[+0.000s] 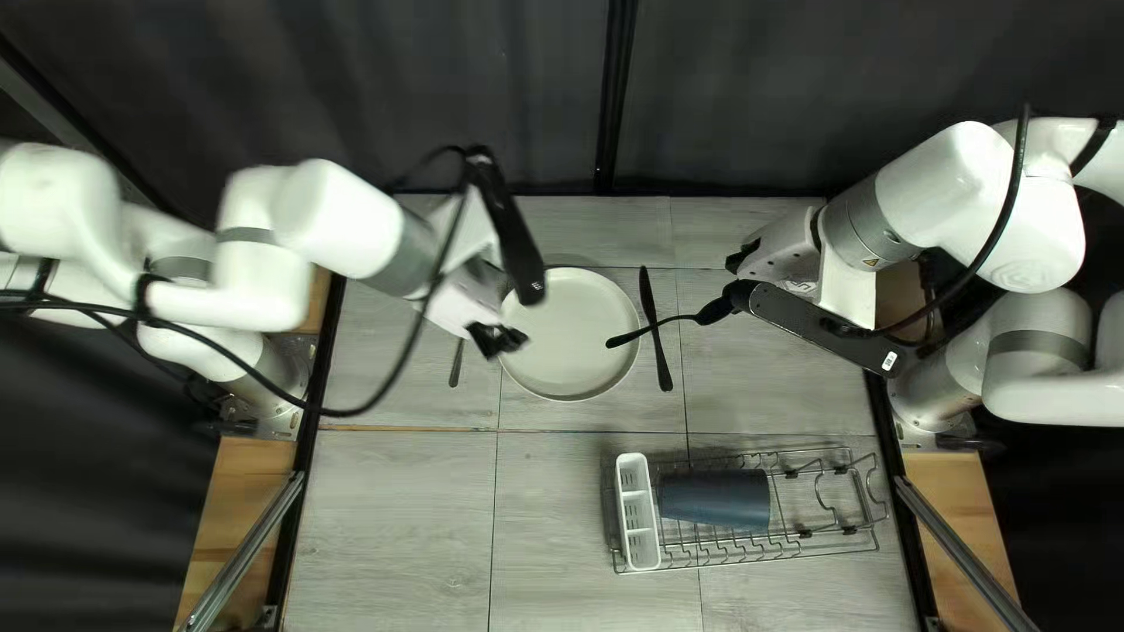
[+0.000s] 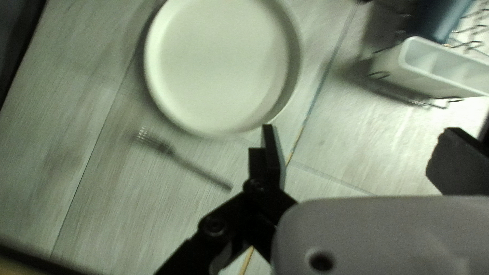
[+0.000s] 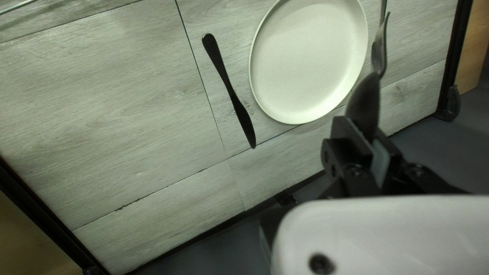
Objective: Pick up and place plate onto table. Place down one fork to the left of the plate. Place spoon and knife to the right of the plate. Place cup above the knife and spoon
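The pale plate (image 1: 570, 334) (image 2: 224, 66) lies on the table. The fork (image 1: 456, 365) (image 2: 196, 170) lies at its left in the top left view, the black knife (image 1: 656, 330) (image 3: 232, 91) at its right. Beside the plate, above the table, is my left gripper (image 1: 498, 339); in its wrist view the left gripper (image 2: 356, 158) is open and empty, fork off to one side. My right gripper (image 1: 738, 295), seen also as the right gripper (image 3: 371, 145), pinches the dark spoon (image 1: 712, 311) (image 3: 364, 104) near its bowl; the handle crosses over the knife in the top left view. A dark blue cup (image 1: 714, 499) lies sideways.
The wire rack (image 1: 826, 541) holds the cup near the table's front edge. A white divided caddy (image 1: 638, 527) stands at the rack's left end. The left arm's cable hangs over the table's left part in the top left view.
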Robot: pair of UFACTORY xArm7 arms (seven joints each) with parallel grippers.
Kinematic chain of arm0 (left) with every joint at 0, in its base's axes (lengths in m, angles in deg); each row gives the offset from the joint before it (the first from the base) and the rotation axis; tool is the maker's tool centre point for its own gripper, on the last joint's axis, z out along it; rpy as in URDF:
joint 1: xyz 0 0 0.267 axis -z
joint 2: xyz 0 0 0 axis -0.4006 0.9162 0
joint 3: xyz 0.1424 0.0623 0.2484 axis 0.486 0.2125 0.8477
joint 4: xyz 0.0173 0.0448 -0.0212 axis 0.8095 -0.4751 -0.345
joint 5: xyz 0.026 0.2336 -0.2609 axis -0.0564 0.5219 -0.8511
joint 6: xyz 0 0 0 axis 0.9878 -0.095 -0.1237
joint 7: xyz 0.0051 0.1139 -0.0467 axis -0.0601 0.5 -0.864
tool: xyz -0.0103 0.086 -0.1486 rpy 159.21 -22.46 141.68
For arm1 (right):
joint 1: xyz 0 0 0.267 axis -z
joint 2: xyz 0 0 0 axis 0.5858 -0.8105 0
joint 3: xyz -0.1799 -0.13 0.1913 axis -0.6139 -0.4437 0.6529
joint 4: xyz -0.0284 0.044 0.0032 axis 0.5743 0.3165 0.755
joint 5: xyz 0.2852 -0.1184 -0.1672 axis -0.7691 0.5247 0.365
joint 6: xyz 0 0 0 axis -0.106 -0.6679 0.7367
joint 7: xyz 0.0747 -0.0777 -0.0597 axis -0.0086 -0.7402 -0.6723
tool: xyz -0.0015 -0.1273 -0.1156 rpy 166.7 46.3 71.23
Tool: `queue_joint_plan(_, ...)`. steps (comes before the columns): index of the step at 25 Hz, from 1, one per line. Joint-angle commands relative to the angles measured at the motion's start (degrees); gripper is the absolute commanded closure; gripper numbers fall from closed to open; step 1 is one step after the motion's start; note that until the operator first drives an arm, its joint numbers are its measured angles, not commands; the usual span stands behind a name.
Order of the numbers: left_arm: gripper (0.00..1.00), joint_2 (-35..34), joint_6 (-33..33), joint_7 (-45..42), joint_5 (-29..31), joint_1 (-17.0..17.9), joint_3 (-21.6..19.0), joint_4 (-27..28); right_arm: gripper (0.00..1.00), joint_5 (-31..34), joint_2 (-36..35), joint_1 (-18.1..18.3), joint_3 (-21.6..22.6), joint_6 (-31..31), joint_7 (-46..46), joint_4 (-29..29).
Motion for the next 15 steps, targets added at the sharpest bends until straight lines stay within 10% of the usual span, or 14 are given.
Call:
queue_joint_plan(1, 0.00, 3.5, 5.3, 7.3, -1.6, 2.1, 2.5, -0.1, 1.00, 0.0, 0.0, 0.0, 0.0, 0.0, 0.0, 0.0)
queue_joint_plan(15, 0.00, 11.7, 13.0, 40.0, -17.7, 10.3, 17.7, 2.4, 1.00, 0.0, 0.0, 0.0, 0.0, 0.0, 0.0, 0.0)
